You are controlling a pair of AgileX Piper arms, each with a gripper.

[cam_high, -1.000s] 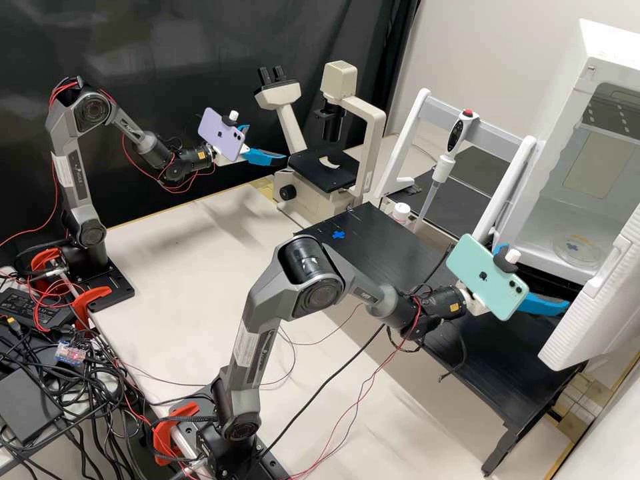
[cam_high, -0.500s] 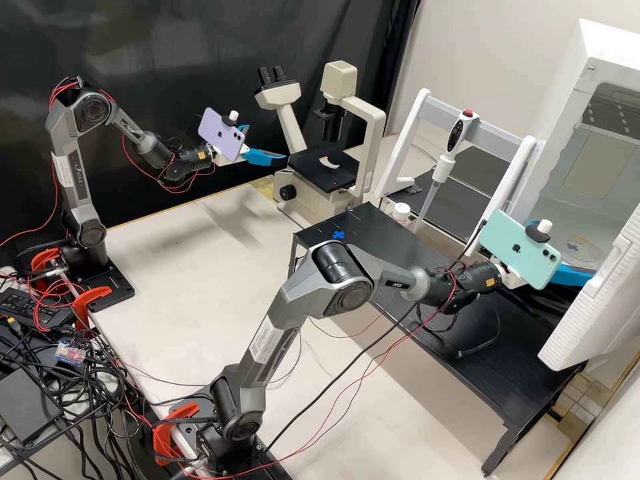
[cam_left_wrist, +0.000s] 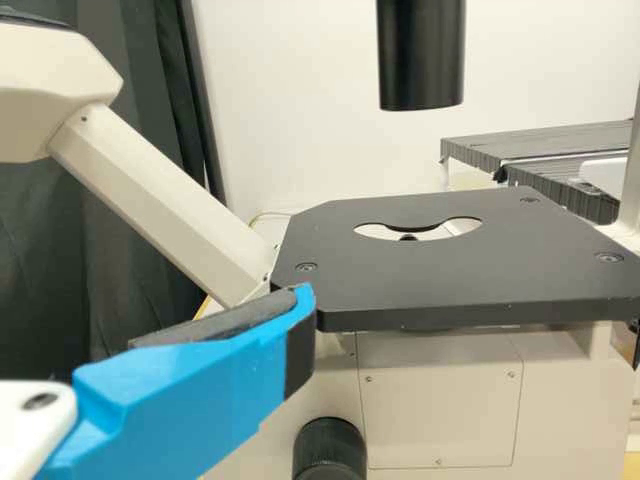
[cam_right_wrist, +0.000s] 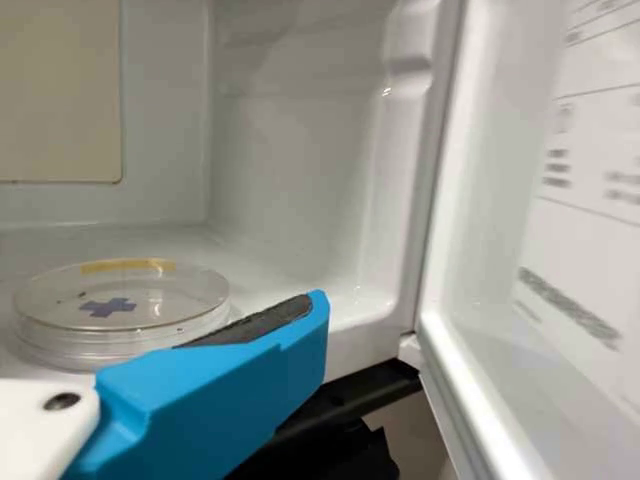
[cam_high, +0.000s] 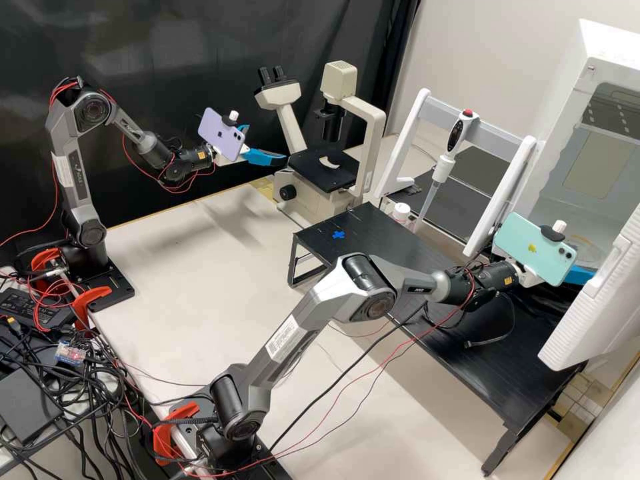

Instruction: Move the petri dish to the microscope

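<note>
Over at 3 o'clock on the high view's dial: incubator (cam_high: 623, 73), door (cam_high: 587, 307) swung open, petri dish (cam_right_wrist: 120, 300) flat on its floor. Right gripper (cam_high: 581, 273) is at the doorway, just 6 o'clock of dish. Fingers look well apart; I see nothing held. Wrist view has one blue finger (cam_right_wrist: 215, 385) overlapping the dish's near edge; can't tell if touching.

Step in hand, my read: get the jaws around the dish and grip.

How I'd do it:
- Stay level and low, one finger each side of the rim. Too high and it probably lifts only the upper part; looks lidded.
- Centre before closing. Smooth plastic on a smooth floor should skate if one finger lands first.
- Close gently; thin walls, likely to flex or pop out.
- Small lift, then straight back out. Door sits at about 5 o'clock of the gripper, so no swing that way until clear.

Left gripper (cam_high: 268, 150), 11 o'clock, is just beside the microscope stage (cam_left_wrist: 450, 265) at 12. Also spread, holding nothing I can see. Suggests a handoff: blue cross (cam_high: 339, 235) on the black shelf (cam_high: 480, 353), near dial centre, is the likely drop spot. Set down flat there, dead on the mark, so left gets a clean pick.
</note>
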